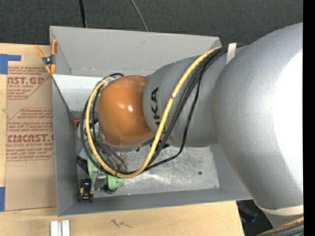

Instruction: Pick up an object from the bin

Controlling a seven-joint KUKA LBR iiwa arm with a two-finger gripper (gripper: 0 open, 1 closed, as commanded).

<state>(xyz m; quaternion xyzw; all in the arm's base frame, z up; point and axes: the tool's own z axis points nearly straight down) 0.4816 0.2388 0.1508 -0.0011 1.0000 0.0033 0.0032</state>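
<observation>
Camera view, looking down: a bright green plastic piece (116,182) lies on the floor of the bin, in its lower-left part, close to the near wall. Only patches of it are open to sight, one to the upper left and a larger one to the lower right, so it seems to stretch on a slant between them; its true long axis and which way it points cannot be told. Directly above it hangs the robot's wrist, and the fingers are buried there beneath the cover and wiring, so whether they are released, clenched or grasping the green piece cannot be told. Just left of the green piece, in the bin's lower-left corner, sits a small black thing with yellow spots (84,191), near it but apart. Over both bulges the orange dome-shaped cover (123,109) on the wrist, with yellow and black cables (165,117) looping round it and down towards the green piece. The grey metal bin (138,45) has a speckled floor bare to the right, and the thick silver arm (266,122) enters from the right
</observation>
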